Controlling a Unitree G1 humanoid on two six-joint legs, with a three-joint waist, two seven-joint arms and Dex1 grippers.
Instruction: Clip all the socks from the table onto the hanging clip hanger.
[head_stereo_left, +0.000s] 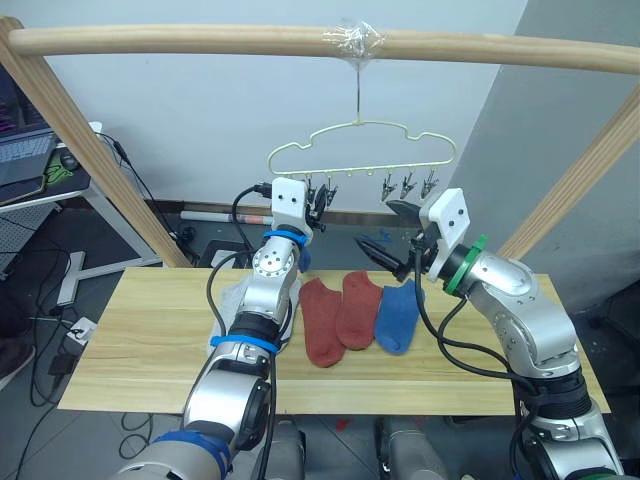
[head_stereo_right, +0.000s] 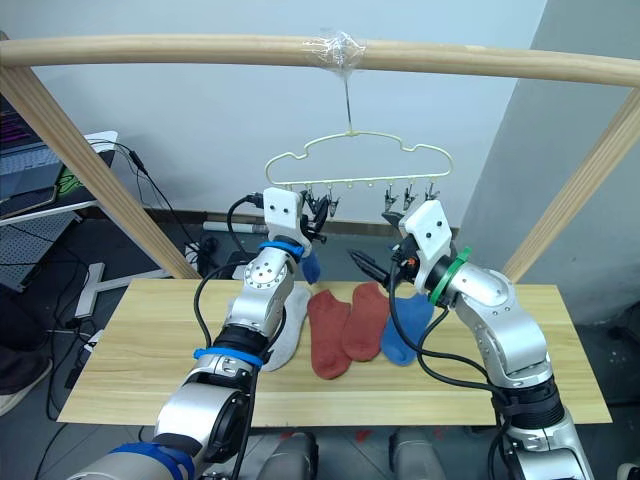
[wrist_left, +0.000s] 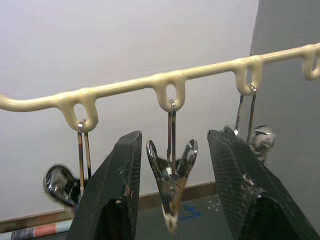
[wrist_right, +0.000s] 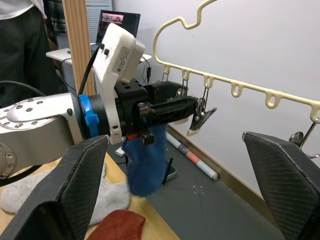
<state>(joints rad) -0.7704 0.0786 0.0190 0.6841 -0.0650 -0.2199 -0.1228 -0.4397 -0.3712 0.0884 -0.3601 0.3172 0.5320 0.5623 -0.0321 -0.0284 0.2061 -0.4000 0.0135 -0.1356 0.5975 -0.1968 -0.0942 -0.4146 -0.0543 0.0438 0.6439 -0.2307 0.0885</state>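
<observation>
The left gripper (wrist_right: 192, 111) is up at the clip hanger (head_stereo_left: 362, 145), fingers spread either side of a metal clip (wrist_left: 171, 180), with a blue sock (wrist_right: 145, 162) dangling beneath it. On the table (head_stereo_left: 140, 340) — near its far edge — lie two grey socks (head_stereo_right: 285, 330), two rust-red socks (head_stereo_left: 338, 315) and another blue sock (head_stereo_left: 397, 318). The right gripper (head_stereo_left: 385, 235) hovers above them, spread wide.

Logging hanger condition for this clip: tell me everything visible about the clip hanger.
The clip hanger is thin cream-yellow coated wire with a wavy top, its hook taped to the round wooden pole. Small loops along its lower bar carry dangling metal clips, none holding a sock. The left tool, open, brackets one clip, with a blue sock hanging beneath that arm.
</observation>
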